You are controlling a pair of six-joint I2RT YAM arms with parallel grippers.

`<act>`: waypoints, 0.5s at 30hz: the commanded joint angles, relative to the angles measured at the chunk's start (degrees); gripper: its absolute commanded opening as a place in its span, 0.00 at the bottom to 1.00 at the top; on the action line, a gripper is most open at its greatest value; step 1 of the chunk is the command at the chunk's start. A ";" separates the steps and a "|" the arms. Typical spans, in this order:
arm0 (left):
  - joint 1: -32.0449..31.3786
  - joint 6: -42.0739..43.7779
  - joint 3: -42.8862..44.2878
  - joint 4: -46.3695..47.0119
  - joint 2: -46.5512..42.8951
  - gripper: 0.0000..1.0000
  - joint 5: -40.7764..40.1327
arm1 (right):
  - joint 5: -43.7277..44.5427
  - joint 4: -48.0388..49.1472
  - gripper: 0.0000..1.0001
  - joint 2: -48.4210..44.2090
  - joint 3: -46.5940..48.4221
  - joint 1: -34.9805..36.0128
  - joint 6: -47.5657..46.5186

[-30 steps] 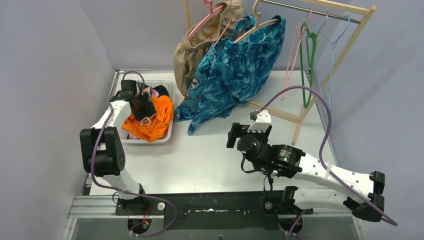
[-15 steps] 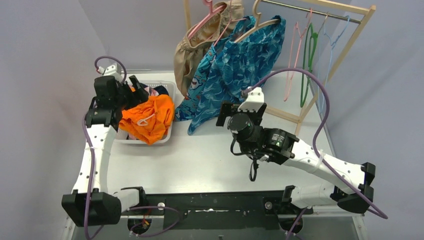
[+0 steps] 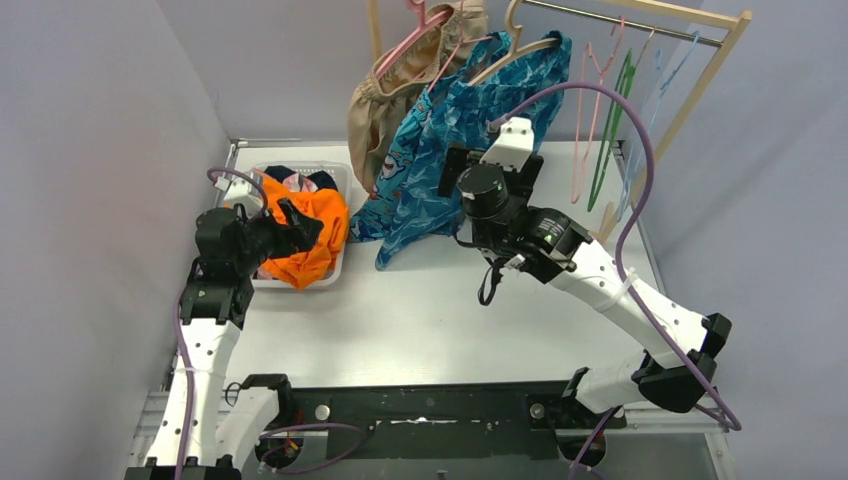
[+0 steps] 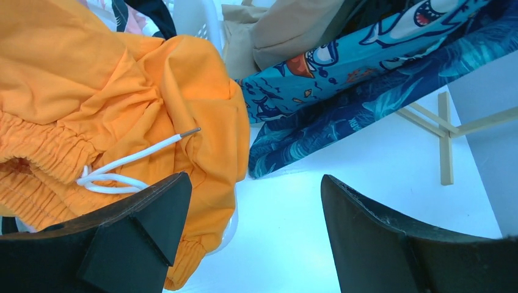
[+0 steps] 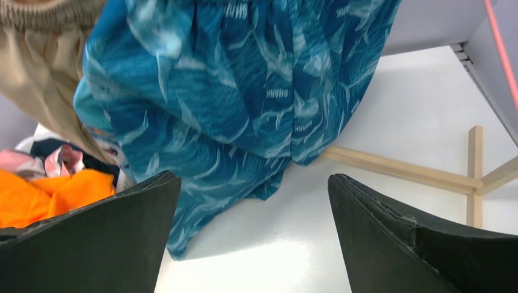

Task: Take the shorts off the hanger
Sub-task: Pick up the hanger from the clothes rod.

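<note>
**Left arm's fingers** [image 4: 146, 226]: released and spread wide, with nothing between them. They hover over the contents of the white plastic basket [image 3: 318, 281], which stands at the far left of the white counter [image 3: 420, 320].

**Basket contents:** plain orange fabric shorts [image 3: 312, 232] lie crumpled on top, off any hanger. Their white drawstring [image 4: 122, 168] lies loose across the cloth, and one part of the shorts drapes over the basket's right rim. At the back of the basket, pink printed fabric [image 3: 292, 182] and dark navy fabric [image 3: 322, 181] show in part.

**Right of the basket, higher up:**
- Tan shorts with a gathered waist [image 3: 385, 110] hang on a pink hanger [image 3: 400, 50].
- Turquoise shorts with a shark print [image 3: 405, 175] hang next to the right. Their hanger is mostly hidden, and their lower edge reaches the counter just right of the basket.
- Dark teal-blue patterned shorts [image 3: 520, 105] hang next to the right again, on a wooden hanger [image 3: 515, 45].

**Right arm's fingers** [image 5: 110, 232]: released and spread wide, with nothing between them. They point at the dark teal-blue shorts from close in front. Whether they touch the fabric cannot be told.

**Farthest right of the basket:** a group of thin bare hangers in pink, green and pale blue [image 3: 612, 125] hangs from the rail of the light wooden garment rack [image 3: 693, 95]. The rack's crossed feet rest on the counter.
</note>
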 commanded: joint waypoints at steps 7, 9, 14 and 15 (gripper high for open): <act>-0.78 0.51 -5.02 7.79 -3.42 0.78 1.10 | 1.04 3.93 0.96 4.73 12.22 -4.86 -5.64; -0.78 0.22 -5.16 7.86 -3.47 0.78 0.92 | 0.48 5.58 0.96 4.36 12.27 -5.94 -5.66; -0.78 -0.37 -5.42 6.24 -3.73 0.78 -0.07 | -1.91 10.00 0.96 2.89 11.20 -8.42 -6.16; -0.78 -0.68 -5.69 6.11 -3.85 0.78 0.03 | -2.74 10.20 0.96 2.75 11.24 -9.11 -5.87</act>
